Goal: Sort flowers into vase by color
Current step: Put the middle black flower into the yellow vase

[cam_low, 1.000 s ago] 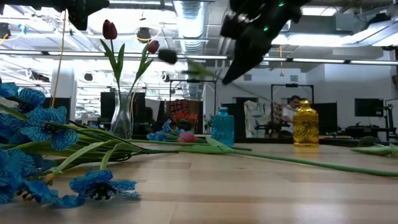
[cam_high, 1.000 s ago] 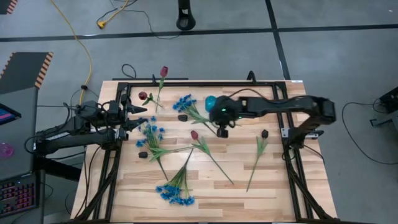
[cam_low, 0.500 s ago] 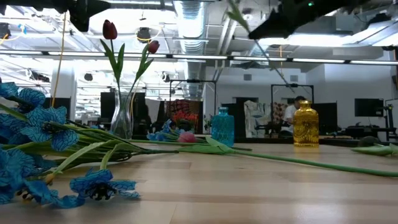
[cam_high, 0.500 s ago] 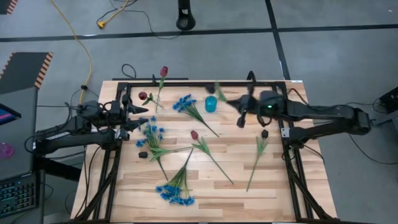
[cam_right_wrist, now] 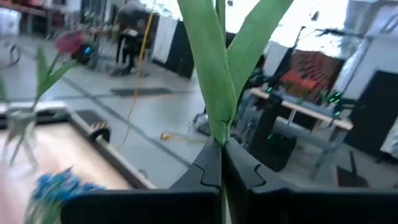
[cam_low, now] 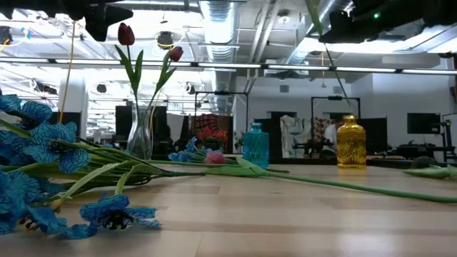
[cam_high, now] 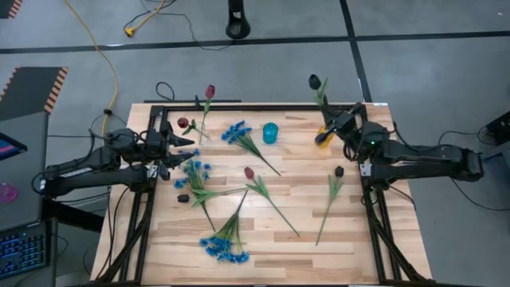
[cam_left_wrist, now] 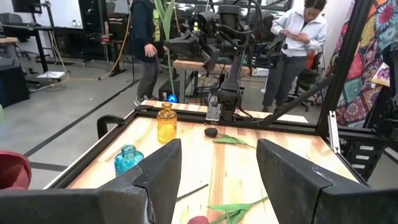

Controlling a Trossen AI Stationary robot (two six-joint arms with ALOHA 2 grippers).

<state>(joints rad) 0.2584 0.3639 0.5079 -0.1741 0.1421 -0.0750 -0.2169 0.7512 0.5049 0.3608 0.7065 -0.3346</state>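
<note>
It was a robotics lab or workshop. A wooden table [cam_high: 271, 199] sat in a black metal frame [cam_high: 374, 215] on a grey taped floor, a yellow cable [cam_high: 103, 56] trailing off at 11 o'clock. Beyond were exposed ceiling ducts [cam_low: 221, 21], more benches, monitors [cam_low: 421, 123] and people standing [cam_left_wrist: 292, 43].

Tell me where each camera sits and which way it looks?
High view: above, looking straight down; both arms show.
Low view: at tabletop height, looking across past the small blue glass bottle; dark arm parts overhead.
Left wrist view: on the left arm, facing across the table; open left tool.
Right wrist view: on the right arm; right tool shut on a green-stemmed dark tulip.
Shared: low and left wrist views show the yellow glass bottle.
</note>
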